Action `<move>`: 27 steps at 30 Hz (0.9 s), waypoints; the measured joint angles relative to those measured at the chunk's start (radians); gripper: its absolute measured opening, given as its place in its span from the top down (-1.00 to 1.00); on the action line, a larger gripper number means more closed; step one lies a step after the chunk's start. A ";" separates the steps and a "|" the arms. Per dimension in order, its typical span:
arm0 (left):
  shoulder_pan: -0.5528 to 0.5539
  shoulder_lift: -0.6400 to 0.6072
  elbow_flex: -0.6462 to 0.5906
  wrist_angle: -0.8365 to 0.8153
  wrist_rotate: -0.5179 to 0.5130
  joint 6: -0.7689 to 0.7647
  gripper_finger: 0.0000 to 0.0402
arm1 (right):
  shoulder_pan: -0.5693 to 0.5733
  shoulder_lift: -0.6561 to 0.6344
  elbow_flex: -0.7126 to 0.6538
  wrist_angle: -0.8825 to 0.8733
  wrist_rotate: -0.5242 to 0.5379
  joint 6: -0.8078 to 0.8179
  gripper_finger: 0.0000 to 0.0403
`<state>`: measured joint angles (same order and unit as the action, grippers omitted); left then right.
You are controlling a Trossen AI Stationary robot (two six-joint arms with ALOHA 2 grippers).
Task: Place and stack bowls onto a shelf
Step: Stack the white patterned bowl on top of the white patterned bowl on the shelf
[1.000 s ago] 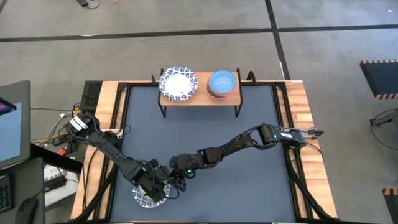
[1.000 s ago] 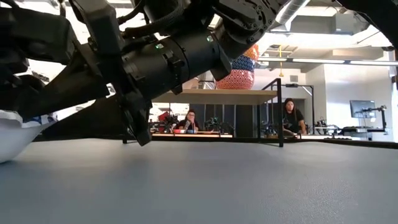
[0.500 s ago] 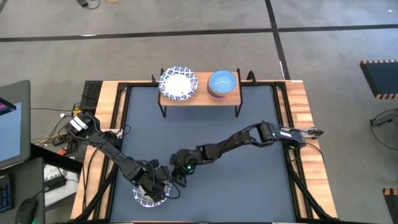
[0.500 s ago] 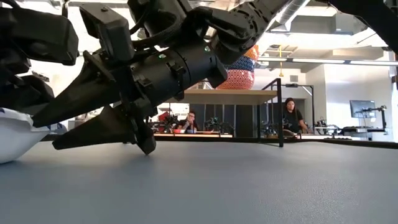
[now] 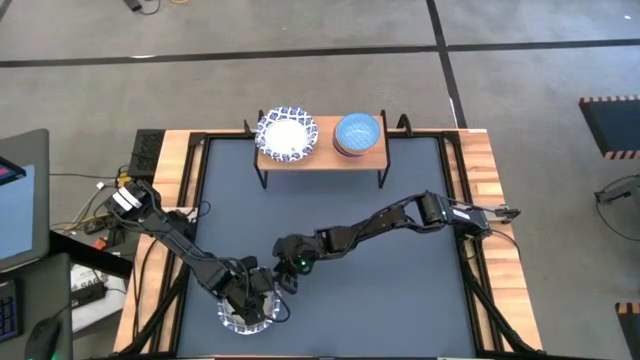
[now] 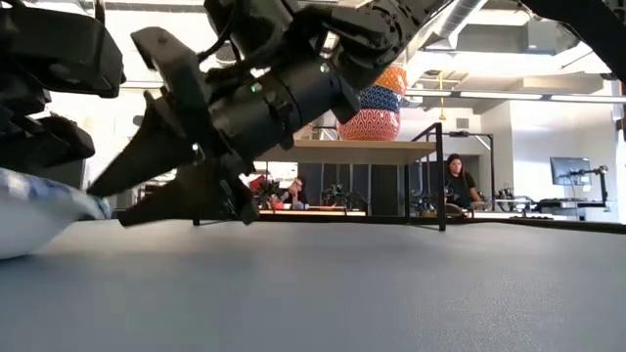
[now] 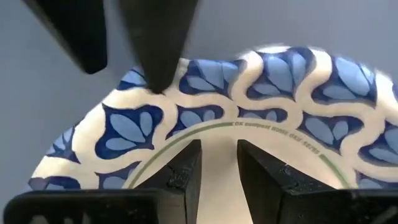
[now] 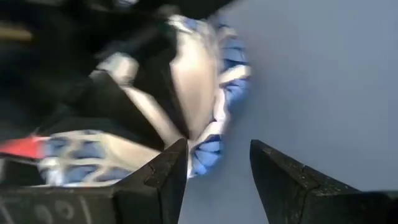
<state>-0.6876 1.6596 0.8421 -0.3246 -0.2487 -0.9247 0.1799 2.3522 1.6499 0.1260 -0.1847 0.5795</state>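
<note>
- Two dark six-joint arms reach over the large dark-topped table (image 5: 400, 270), meeting near its front left corner.
- Small low shelf with a light wooden top board and thin black legs (image 5: 322, 155) stands at the table's far edge; in the low view (image 6: 367, 150) it shows behind the arms.
- Wide white bowl with a blue patterned rim (image 5: 286, 133) sits on the shelf's left half.
- Stack of smaller bowls with a light blue one on top (image 5: 357, 133) sits on the shelf's right half; in the low view (image 6: 377, 108) an orange-patterned side shows.
- Second wide white bowl with a blue rim (image 5: 245, 318) lies on the table at the front left.
- Left gripper (image 7: 217, 171) is over that bowl (image 7: 261, 118), its fingers (image 7: 261, 171) parted just inside the rim, grasping nothing.
- Right gripper (image 8: 214, 165) sits just beside the same bowl (image 8: 211, 112), fingers (image 8: 280, 171) spread apart and empty.
</note>
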 joint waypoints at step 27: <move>-0.021 -0.239 0.000 -0.131 -0.380 0.075 0.55 | -0.079 -0.083 -0.002 -0.178 0.028 -0.244 0.82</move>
<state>-0.7090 1.4205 0.8421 -0.4559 -0.6284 -0.8498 0.1004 2.2695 1.6482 -0.0516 -0.1567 0.3352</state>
